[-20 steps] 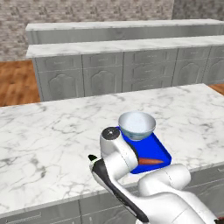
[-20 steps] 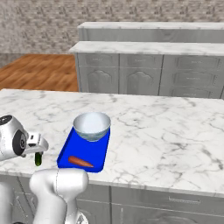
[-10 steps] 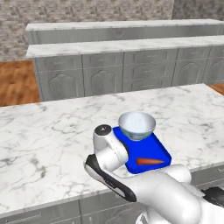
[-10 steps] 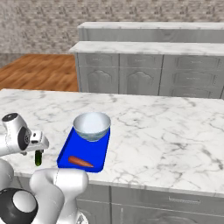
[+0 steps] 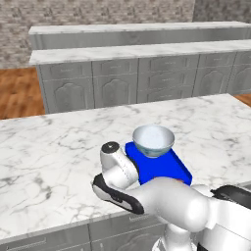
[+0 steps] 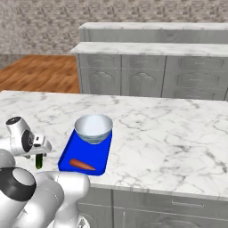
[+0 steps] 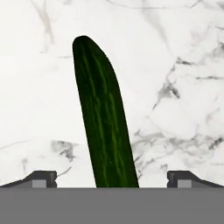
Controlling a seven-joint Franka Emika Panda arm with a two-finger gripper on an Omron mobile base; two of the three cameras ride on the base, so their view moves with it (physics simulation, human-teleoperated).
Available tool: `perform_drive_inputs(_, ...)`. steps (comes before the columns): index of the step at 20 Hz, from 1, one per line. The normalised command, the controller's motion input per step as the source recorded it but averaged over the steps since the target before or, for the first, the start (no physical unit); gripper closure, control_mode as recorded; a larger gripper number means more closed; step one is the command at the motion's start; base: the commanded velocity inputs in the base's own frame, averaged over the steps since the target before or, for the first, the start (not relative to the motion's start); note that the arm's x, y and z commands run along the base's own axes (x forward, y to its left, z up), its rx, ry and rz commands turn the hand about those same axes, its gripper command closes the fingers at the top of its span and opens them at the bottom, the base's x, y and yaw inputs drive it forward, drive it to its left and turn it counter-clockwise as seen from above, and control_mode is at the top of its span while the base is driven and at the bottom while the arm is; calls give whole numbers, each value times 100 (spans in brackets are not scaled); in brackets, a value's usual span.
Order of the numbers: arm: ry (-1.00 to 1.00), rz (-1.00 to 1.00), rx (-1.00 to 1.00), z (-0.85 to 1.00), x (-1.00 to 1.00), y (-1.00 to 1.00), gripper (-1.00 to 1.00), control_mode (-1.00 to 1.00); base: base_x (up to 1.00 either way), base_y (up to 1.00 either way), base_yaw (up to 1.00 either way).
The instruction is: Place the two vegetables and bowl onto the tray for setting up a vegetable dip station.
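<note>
One cucumber between spread end effector fingertips; tray beside.

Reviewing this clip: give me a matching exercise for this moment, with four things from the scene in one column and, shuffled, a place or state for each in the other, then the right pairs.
Things:
1. bowl
2. carrot
3. cucumber
4. tool

Places or states:
A. lies on the marble counter, off the tray
B. open, one tip on each side of the cucumber
C. sits on the far end of the tray
D. lies on the near end of the tray

Pairs: 1-C, 2-D, 3-A, 4-B
</note>
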Motion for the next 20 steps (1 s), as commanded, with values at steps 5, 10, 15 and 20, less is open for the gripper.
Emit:
perform_drive_inputs(5, -2, -2, 0, -32, 12, 0, -100, -100, 0, 0, 0)
perform_drive_inputs(10, 0, 0, 1, -22, 4, 0, -100, -100, 0, 0, 0)
perform_drive_inputs(15, -1, 0, 0, -6, 0, 0, 100, -100, 0, 0, 0)
perform_drive_inputs(20, 0, 0, 0, 1, 0, 0, 100, -100, 0, 0, 0)
